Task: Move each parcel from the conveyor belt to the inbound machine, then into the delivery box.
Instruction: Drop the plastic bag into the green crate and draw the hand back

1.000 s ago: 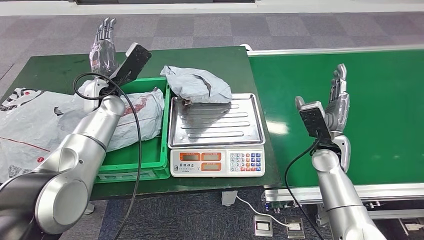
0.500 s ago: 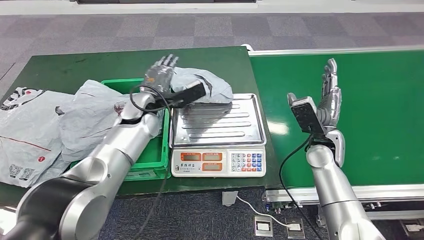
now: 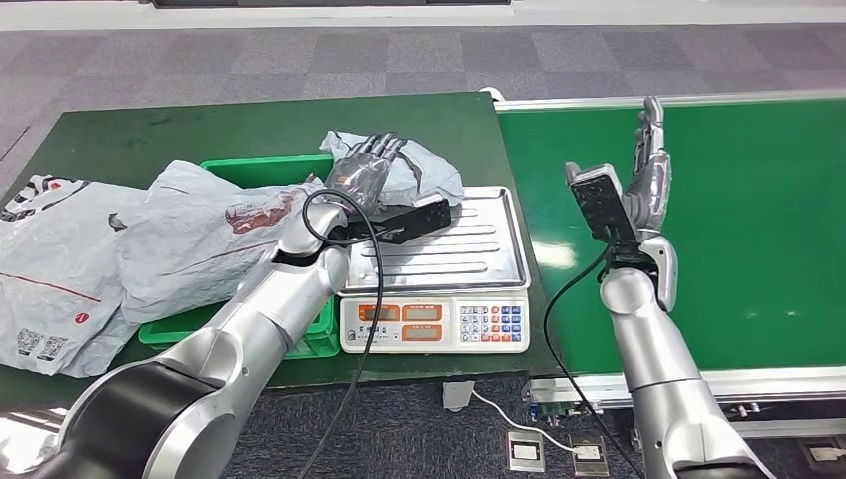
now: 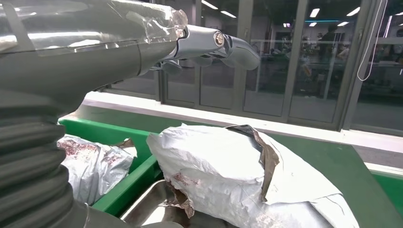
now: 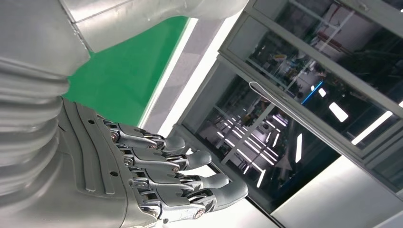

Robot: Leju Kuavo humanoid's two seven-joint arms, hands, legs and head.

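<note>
Parcel (image 3: 399, 172), a crumpled grey mailer, lies on the far edge of the weighing scale (image 3: 436, 261), partly overhanging the steel pan toward the green delivery box (image 3: 261, 329) just beside the scale. Left robot hand (image 3: 361, 172) hovers over the parcel, fingers spread, holding nothing. Right robot hand (image 3: 648, 180) stands upright over the conveyor belt (image 3: 758, 230), well apart from the scale, fingers straight and empty. Risk: a shallow grasp on loose, slippery film may let the parcel slide onto the desk (image 3: 120, 140) short of the box.
</note>
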